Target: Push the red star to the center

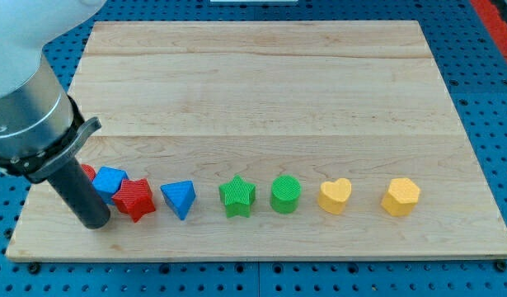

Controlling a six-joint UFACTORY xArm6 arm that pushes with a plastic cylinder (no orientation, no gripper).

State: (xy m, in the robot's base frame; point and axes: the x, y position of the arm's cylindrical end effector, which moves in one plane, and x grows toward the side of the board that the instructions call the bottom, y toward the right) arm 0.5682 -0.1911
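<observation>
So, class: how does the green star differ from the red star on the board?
1. Colour: the green star is green, the red star red.
2. Place: the green star sits mid-row; the red star is near the view's left end.
3. Neighbours: the green star stands apart from other blocks; the red star is crowded against a blue block, with my tip just to its left.
Both are star-shaped blocks of similar size, lying on the wooden board.

Counter (pixel 261 91): pale wood grain. Red star (pixel 136 199), blue block (pixel 110 180), blue triangle (pixel 179 199), green star (pixel 237 196), green cylinder (pixel 285 194), yellow heart (pixel 335 196), yellow hexagon (pixel 400 196). Rod dark.
</observation>
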